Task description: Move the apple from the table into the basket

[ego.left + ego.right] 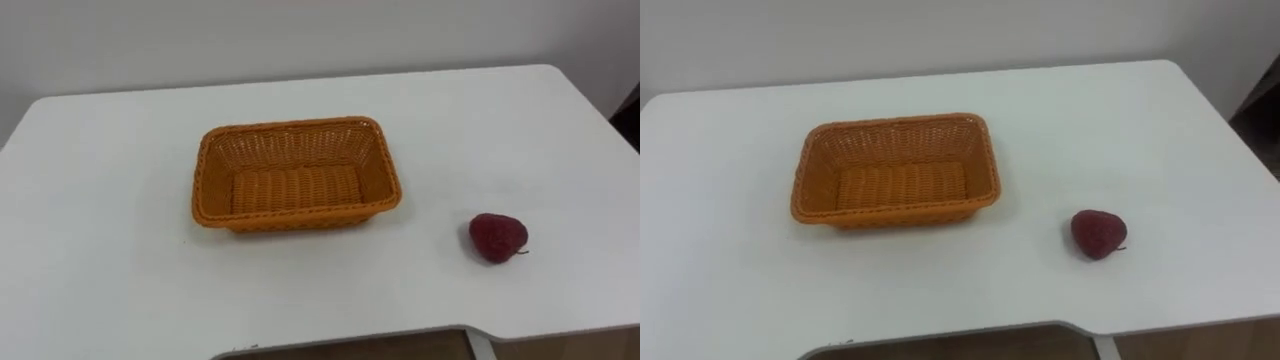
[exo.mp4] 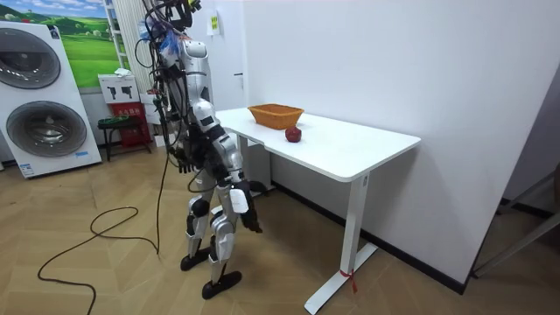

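Observation:
A dark red apple (image 1: 497,238) lies on the white table (image 1: 120,280), to the right of the basket and near the front edge. It shows again as the apple (image 1: 1098,234) and the apple (image 2: 293,134). An orange wicker basket (image 1: 296,133) stands empty at the table's middle, its long side facing me. In the room view I stand a step back from the table's long edge, arms hanging low. My right hand (image 2: 250,223) hangs below the tabletop on the side nearer the camera. My left hand (image 2: 181,163) hangs by my hip on the far side.
The table stands against a white wall (image 2: 367,61). Its front edge has a shallow cut-out (image 1: 350,345) in the middle. Washing machines (image 2: 39,96) and a small red stool (image 2: 114,131) stand behind me at the room view's left.

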`<state>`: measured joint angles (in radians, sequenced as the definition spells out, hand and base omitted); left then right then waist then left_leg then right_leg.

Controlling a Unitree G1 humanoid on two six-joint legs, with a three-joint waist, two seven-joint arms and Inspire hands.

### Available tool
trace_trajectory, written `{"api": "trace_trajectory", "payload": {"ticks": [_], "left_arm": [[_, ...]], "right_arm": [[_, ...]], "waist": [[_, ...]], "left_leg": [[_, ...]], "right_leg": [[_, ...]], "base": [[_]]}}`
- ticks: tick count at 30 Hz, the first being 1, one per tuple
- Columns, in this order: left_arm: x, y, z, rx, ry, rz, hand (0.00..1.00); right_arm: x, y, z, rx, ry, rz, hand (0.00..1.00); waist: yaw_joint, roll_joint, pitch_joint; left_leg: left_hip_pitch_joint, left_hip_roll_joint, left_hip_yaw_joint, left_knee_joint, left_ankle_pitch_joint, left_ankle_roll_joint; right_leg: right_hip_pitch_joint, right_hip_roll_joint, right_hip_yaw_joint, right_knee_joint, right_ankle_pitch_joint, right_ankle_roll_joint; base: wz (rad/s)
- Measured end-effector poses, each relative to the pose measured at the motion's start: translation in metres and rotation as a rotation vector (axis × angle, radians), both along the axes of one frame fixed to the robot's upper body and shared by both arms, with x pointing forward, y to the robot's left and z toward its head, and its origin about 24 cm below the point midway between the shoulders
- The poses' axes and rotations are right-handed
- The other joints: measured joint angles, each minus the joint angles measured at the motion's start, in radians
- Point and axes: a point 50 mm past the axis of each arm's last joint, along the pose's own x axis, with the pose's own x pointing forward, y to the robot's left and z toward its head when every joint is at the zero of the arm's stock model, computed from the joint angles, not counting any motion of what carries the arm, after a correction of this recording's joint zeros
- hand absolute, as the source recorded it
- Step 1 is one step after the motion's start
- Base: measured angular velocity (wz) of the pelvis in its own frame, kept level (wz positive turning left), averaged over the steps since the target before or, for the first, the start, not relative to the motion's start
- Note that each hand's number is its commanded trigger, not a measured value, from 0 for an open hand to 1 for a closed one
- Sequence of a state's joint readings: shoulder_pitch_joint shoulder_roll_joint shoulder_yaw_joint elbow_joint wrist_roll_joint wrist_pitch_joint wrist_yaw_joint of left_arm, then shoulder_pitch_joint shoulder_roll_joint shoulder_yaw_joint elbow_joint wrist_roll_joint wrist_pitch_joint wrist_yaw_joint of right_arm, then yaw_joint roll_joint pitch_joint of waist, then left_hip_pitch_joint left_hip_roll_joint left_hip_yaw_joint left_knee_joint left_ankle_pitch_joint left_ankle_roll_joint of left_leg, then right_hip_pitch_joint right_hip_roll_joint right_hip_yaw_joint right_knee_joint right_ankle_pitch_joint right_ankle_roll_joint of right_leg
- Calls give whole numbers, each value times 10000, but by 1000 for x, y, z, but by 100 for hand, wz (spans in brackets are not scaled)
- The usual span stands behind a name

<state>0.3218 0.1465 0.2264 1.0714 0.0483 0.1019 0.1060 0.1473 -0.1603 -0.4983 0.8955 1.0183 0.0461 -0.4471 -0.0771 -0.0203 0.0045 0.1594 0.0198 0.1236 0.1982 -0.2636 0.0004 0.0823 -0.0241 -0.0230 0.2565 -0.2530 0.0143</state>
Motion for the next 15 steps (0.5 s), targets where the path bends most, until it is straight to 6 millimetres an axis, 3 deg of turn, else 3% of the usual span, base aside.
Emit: {"api": "trace_trajectory", "payload": {"ticks": [8,12,14,15], "left_arm": [[10,9,6,574,-708,-255,0],[14,9,6,605,-1050,-383,0],[14,9,6,627,-1054,-405,0],[14,9,6,623,-1040,-405,0]], "right_arm": [[39,-46,65,-2895,-1046,-2617,0],[56,-53,99,-4479,-1059,-2838,0],[69,-57,128,-6295,-1066,-2479,0],[70,-58,133,-6711,-971,-2379,0]], "waist": [[4,-67,-35],[1,-59,-31],[4,-74,-33],[27,-73,-40]], "left_leg": [[-172,0,121,0,1,1],[-316,0,121,-9,2,2],[-483,3,115,-5,4,5],[-502,4,97,-4,5,5]], "right_leg": [[-140,2,52,29,33,13],[-263,1,29,36,33,13],[-481,14,36,92,56,11],[-468,16,23,89,66,9]], "base": [[-2],[0],[0],[6]]}}
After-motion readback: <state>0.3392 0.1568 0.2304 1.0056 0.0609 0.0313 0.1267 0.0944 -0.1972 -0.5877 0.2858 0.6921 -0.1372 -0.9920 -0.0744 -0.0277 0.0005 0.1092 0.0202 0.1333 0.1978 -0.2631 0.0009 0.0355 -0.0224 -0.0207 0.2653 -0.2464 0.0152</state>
